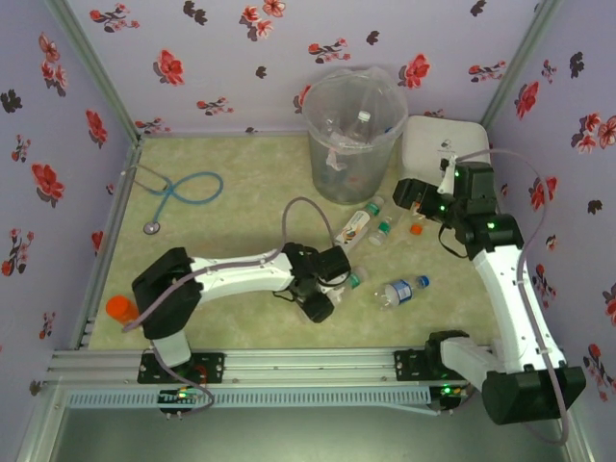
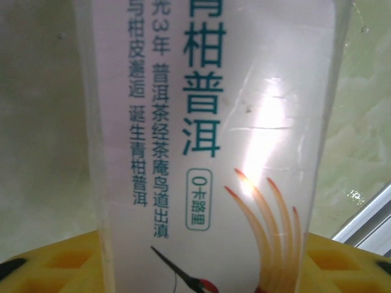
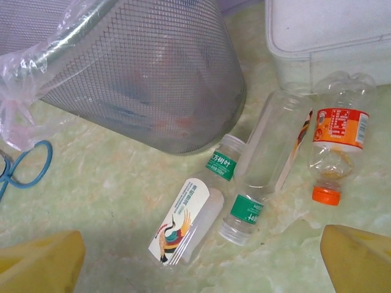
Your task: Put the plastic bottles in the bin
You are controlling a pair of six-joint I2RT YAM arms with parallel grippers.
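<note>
Left jaws: we see the left gripper [image 1: 322, 292] low at mid-worktop, partly closed. Its yellow pads [image 2: 73, 244] sit against both sides of a white-labelled bottle [image 2: 214, 152], which is caught between them.
White-labelled bottle: it's lying on the worktop [image 1: 231, 221], green-banded neck poking out to the right of the jaws.
Right jaws: the right gripper [image 3: 201, 244] is spread wide with nothing in it, hovering above three bottles.
Under the right jaws: we make out a bird-labelled bottle [image 3: 183, 223], a green-banded bottle [image 3: 263, 165] and an orange-capped bottle [image 3: 336, 146], all on their sides just beside the bin [image 1: 351, 154].
Bin: upright at the back, bag-lined, several bottles already inside.
Further out: a blue-capped bottle [image 1: 402, 292] lies near the front, a white box [image 1: 441, 144] sits right of the bin, and a stethoscope [image 1: 188, 188] is back left.
</note>
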